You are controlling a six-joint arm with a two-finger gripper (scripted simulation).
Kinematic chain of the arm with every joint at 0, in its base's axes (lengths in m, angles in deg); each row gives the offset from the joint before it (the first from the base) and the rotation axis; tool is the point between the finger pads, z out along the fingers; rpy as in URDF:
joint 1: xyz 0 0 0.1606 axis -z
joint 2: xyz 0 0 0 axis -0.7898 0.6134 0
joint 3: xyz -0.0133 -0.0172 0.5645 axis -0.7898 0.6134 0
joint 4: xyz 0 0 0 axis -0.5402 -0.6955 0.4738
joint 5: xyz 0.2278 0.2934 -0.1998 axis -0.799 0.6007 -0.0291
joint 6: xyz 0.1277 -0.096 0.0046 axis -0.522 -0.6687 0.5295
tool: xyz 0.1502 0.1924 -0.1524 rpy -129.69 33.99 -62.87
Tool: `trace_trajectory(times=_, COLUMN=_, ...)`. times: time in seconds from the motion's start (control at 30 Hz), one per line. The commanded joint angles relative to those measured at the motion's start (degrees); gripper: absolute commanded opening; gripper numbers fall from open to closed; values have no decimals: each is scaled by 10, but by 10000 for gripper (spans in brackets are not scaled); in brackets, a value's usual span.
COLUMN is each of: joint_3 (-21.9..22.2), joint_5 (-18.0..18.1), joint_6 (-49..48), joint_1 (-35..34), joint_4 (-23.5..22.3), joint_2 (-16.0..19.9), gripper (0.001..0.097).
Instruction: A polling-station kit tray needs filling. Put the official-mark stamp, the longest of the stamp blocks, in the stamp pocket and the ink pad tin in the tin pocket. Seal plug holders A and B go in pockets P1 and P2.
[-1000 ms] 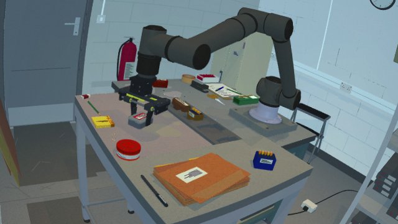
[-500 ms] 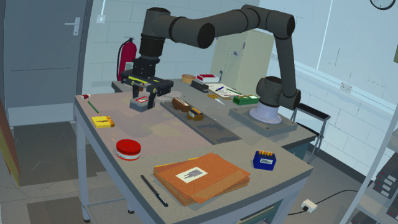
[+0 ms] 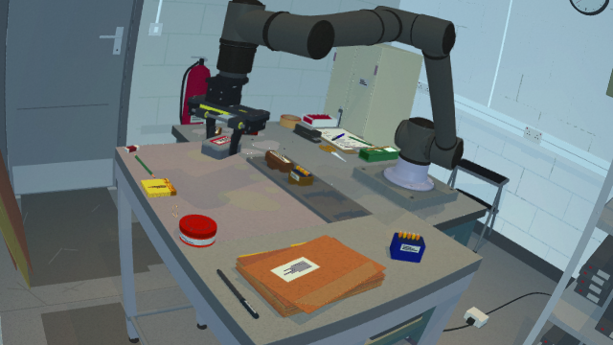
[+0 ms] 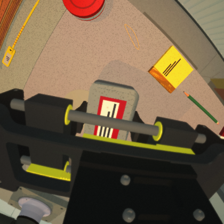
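I hold a grey block with a red-and-white label (image 3: 218,145) (image 4: 113,112) in my closed gripper (image 3: 223,140) (image 4: 109,125), over the far left part of the pink mat. The dark kit tray (image 3: 309,189) lies to the right of it. At the tray's far end sit a brown holder (image 3: 278,160) and a second holder with an orange top (image 3: 300,176). The red round tin (image 3: 198,230) (image 4: 84,8) rests near the table's left front edge. A yellow block (image 3: 158,187) (image 4: 170,68) lies on the mat's left side.
An orange folder stack (image 3: 310,273) covers the table's front. A blue box (image 3: 407,246) stands to its right. A black pen (image 3: 237,293) lies at the front edge, a green pencil (image 3: 143,165) (image 4: 200,107) near the left edge. The arm's base (image 3: 412,172) stands right of the tray.
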Motion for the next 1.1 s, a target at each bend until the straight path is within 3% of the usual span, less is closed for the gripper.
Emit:
trace_trajectory(times=0.0, joint_3=-2, joint_5=0, joint_6=0, joint_1=0, joint_4=1, joint_2=-2, gripper=48)
trace_trajectory(times=0.2, joint_3=13, joint_5=-7, joint_6=-1, joint_1=-1, joint_4=0, joint_2=-8, gripper=48)
trace_trajectory(times=0.37, joint_3=76, joint_5=-36, joint_6=-4, joint_1=-4, joint_4=0, joint_2=-42, gripper=48)
trace_trajectory(times=0.8, joint_3=389, joint_5=-169, joint_6=-31, joint_1=-31, joint_4=0, joint_2=-222, gripper=48)
trace_trajectory(times=1.07, joint_3=553, joint_5=-220, joint_6=-61, joint_1=-61, joint_4=0, joint_2=-336, gripper=48)
